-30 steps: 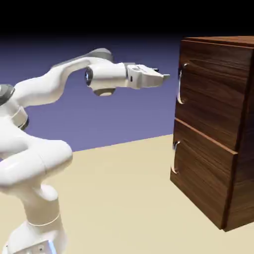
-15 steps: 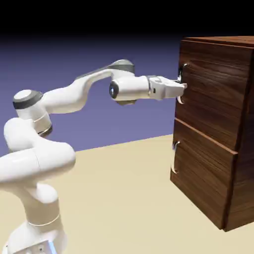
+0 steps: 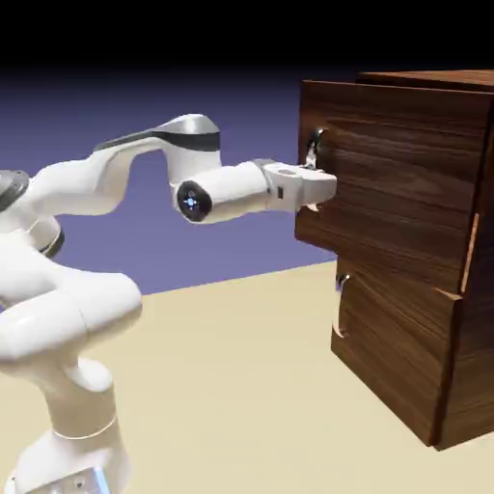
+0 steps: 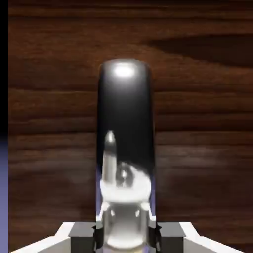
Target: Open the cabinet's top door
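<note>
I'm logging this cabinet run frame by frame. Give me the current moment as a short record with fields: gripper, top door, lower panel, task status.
gripper: the gripper is closed around the top door's silver handle, which shows large between its tips in the hand view
top door: the top door stands proud of the cabinet front, partly out
lower panel: the lower panel is flush, its handle untouched
task status: opening under way, not fully open

Plain beige worktop carrying the dark wood-grain cabinet at its right side and the white robot base at lower left.
</note>
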{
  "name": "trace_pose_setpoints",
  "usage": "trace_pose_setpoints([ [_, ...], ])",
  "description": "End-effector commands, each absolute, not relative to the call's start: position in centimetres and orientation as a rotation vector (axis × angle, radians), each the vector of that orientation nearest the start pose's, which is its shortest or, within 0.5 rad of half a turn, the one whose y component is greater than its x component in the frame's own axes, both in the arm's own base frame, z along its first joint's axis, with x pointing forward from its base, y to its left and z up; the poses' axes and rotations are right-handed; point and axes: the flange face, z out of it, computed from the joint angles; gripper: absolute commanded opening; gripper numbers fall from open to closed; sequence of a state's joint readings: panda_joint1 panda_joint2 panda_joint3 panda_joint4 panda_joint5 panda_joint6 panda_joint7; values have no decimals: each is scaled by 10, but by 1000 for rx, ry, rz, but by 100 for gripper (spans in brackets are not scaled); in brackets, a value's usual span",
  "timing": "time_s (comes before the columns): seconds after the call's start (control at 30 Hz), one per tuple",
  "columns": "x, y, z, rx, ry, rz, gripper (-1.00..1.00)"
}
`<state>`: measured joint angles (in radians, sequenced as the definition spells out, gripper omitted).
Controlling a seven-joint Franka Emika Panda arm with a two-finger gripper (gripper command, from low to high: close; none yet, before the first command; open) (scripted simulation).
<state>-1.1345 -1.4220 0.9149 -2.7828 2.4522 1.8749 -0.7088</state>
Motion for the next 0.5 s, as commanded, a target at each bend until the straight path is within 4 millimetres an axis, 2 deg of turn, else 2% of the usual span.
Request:
trace_pose_setpoints([
  [0.0,357,18,515,-1757,310,-1461,-100],
  [0.47,305,-71,515,-1717,35,-1239,-100],
])
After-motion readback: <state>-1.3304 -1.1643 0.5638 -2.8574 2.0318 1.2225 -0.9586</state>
